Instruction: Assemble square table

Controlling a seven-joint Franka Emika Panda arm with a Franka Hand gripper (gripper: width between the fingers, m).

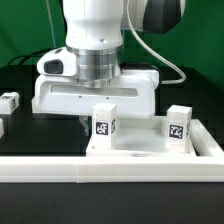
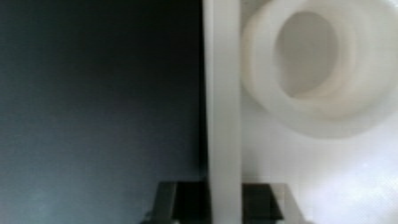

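**Slab held flat at its rim**

The square table (image 1: 95, 95) lies flat beneath the wrist, its broad face up. In the wrist view a round corner socket (image 2: 320, 60) shows beside its thin rim. The gripper (image 2: 222, 200) is narrowed onto that rim, with a dark finger (image 2: 178, 200) on each side. A middle leg (image 1: 105, 126) and an outer leg (image 1: 180, 125) stand on the slab's near corners, behind the white rail (image 1: 60, 168).

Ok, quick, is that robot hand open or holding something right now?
Hand: closed on the raised rim of the square tabletop, one finger on each side.
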